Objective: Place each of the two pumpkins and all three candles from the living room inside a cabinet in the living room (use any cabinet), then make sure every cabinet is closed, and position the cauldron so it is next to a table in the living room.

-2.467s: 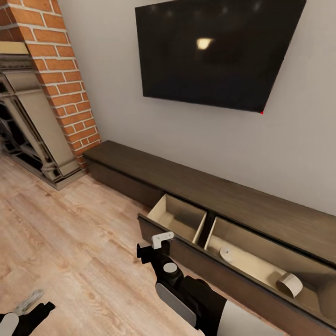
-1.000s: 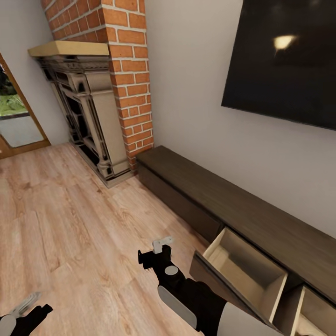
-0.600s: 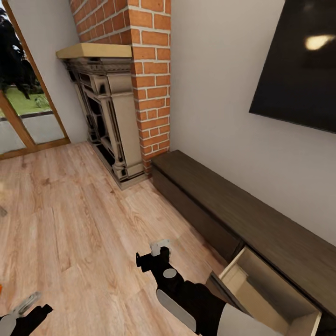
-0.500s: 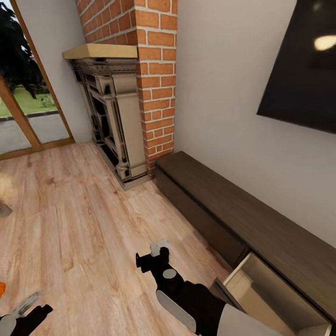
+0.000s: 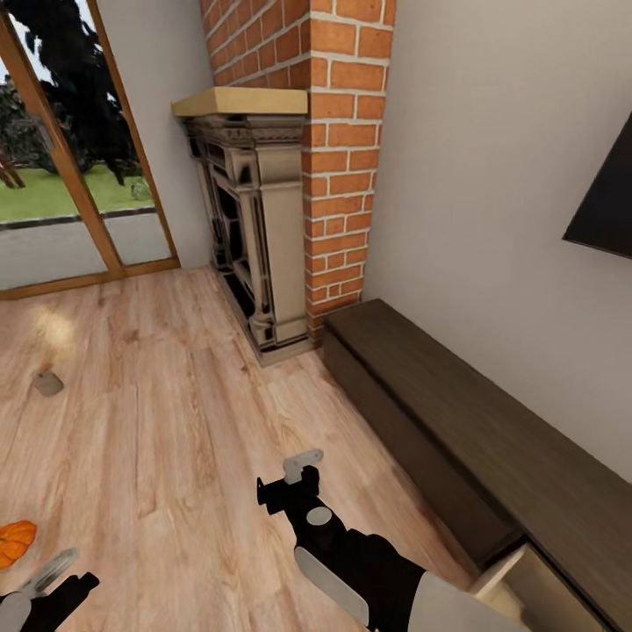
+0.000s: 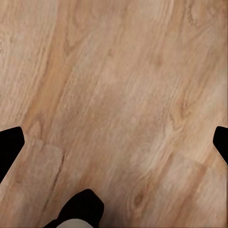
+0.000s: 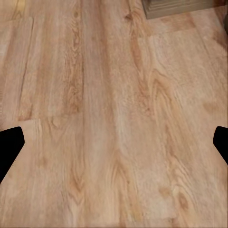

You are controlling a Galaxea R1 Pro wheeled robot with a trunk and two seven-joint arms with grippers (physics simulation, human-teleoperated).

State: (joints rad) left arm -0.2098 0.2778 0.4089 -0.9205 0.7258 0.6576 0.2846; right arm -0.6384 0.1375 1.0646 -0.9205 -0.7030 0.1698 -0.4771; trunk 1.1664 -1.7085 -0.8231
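Head view has us looking down over a wood floor toward a brick chimney with an ornate fireplace under a pale mantel, and glass doors off to the left showing grass outside. Along the wall on our right runs the cabinet, that long dark-brown low unit, and at the bottom right corner we can just see a pale wood drawer sticking out open. One pumpkin sits on the floor at the far left edge, partly cut off, near our left gripper. A small grey-beige candle is on the floor further out, well apart from the pumpkin. Our right gripper hangs over bare floor, away from the cabinet. Both wrist views look straight down at floorboards with the dark fingertips at the far edges, so both sets of jaws are spread wide and holding nothing.
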